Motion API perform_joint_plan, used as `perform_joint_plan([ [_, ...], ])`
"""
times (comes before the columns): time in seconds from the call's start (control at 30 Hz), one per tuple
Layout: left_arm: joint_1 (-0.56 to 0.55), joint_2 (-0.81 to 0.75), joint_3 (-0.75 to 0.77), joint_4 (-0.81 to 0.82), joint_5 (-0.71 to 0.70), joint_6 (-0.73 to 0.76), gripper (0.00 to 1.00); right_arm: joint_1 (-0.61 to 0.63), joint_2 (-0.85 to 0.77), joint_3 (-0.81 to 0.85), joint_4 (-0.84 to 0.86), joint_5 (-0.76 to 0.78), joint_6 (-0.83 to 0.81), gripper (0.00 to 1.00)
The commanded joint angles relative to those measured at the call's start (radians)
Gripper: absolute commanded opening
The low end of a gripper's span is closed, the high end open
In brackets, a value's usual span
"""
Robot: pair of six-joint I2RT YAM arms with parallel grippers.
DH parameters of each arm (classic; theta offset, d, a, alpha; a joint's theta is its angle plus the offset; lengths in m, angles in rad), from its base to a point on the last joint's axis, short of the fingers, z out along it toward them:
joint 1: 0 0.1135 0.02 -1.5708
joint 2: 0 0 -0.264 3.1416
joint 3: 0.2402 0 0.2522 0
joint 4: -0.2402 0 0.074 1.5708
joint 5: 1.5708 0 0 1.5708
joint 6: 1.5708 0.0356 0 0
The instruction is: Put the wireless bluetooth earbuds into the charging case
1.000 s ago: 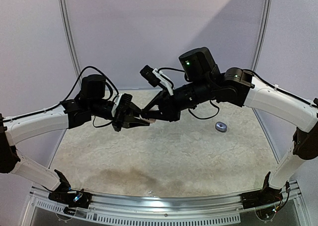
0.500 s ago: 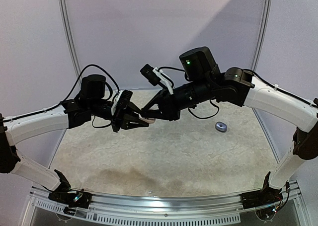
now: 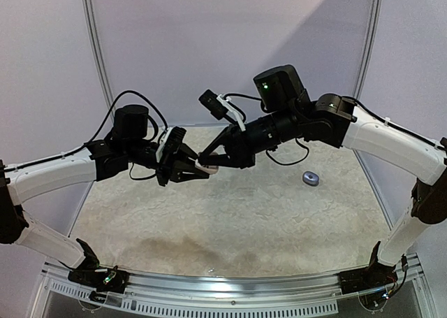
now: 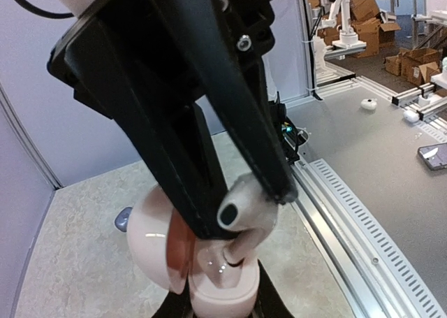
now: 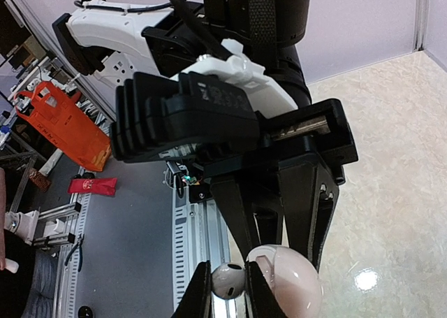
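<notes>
Beige table [image 3: 244,220] below; left gripper [image 3: 198,171] clamps an open pink case [image 4: 150,241]; right gripper [image 5: 227,288] pinches a white earbud [image 4: 253,198], stem slanting down into it.

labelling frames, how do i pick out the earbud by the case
Above the table, the right gripper meets the left gripper, which holds an open pink charging case. The earbud is pinched in the right one, at its mouth: whitish with a dark oval tip.

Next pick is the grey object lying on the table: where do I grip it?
Probably from straight above, pinching the grey object across its narrow width: it lies flat on the table, a low oval, long axis roughly left-right in the top view.
</notes>
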Motion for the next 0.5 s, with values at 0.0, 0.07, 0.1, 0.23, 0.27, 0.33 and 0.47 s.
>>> perform_joint_plan([
  [0.0, 0.004, -0.016, -0.002, 0.031, 0.015, 0.083, 0.0, -0.025, 0.036, -0.01, -0.099, -0.047, 0.005, 0.01],
  [0.07, 0.004, -0.015, -0.001, 0.039, 0.001, 0.092, 0.0, -0.024, 0.047, 0.0, -0.114, -0.05, 0.0, 0.01],
  [0.1, 0.004, -0.016, -0.002, 0.037, 0.001, 0.1, 0.0, -0.025, 0.05, 0.005, -0.119, -0.05, -0.002, 0.01],
  [0.23, 0.004, -0.019, -0.005, 0.035, 0.009, 0.127, 0.0, -0.025, 0.062, 0.028, -0.132, -0.049, -0.007, 0.01],
  [0.27, 0.004, -0.02, -0.007, 0.034, 0.008, 0.137, 0.0, -0.026, 0.068, 0.038, -0.154, -0.047, -0.013, 0.01],
  [0.33, 0.004, -0.026, -0.011, 0.03, -0.002, 0.17, 0.0, -0.027, 0.077, 0.048, -0.178, -0.031, -0.018, 0.01],
  [0.47, 0.004, -0.028, -0.012, 0.041, -0.004, 0.199, 0.0, -0.029, 0.08, 0.044, -0.186, 0.004, -0.004, 0.02],
])
